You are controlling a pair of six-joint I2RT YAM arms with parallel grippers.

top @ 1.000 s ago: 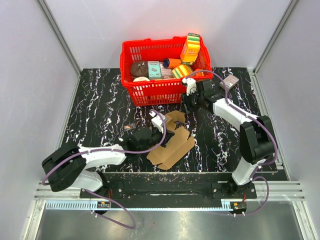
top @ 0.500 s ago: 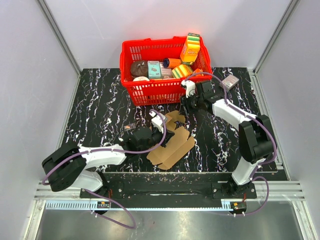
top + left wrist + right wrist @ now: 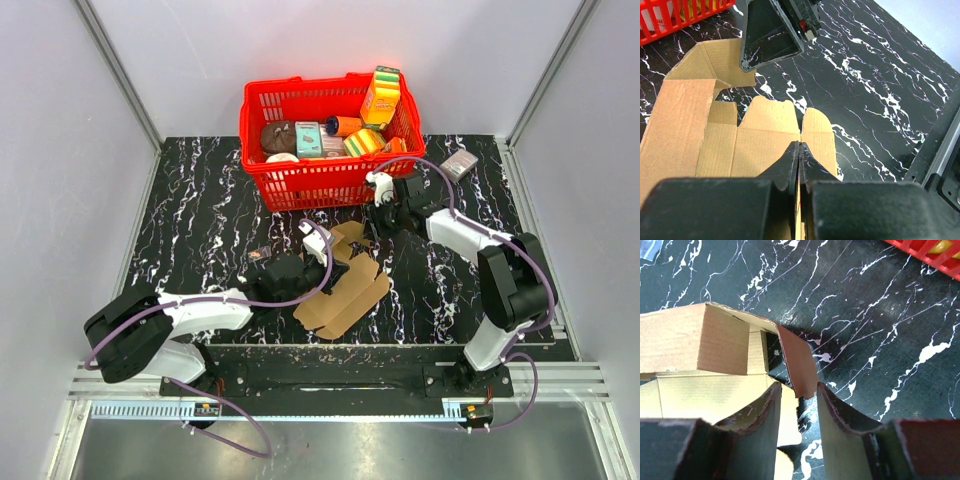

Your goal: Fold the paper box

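Observation:
The paper box [image 3: 352,296] is a flat brown cardboard sheet with flaps, lying on the black marbled table in front of the arms. My left gripper [image 3: 326,262] is shut over the sheet; in the left wrist view its tips [image 3: 799,145] meet above the spread sheet [image 3: 760,135]. My right gripper [image 3: 374,226] hovers at the sheet's far end. In the right wrist view a raised flap [image 3: 799,365] ends between its open fingers [image 3: 799,389], touching neither. A folded-up panel [image 3: 685,340] stands to the left.
A red basket [image 3: 248,130] with printed packages stands at the back, just beyond the right gripper. A small grey-pink box [image 3: 460,163] lies at the back right. Grey walls close in the table on three sides.
The right wrist has shifted a little to the right and its jaws have narrowed slightly around the raised flap. The left arm and the sheet have not moved.

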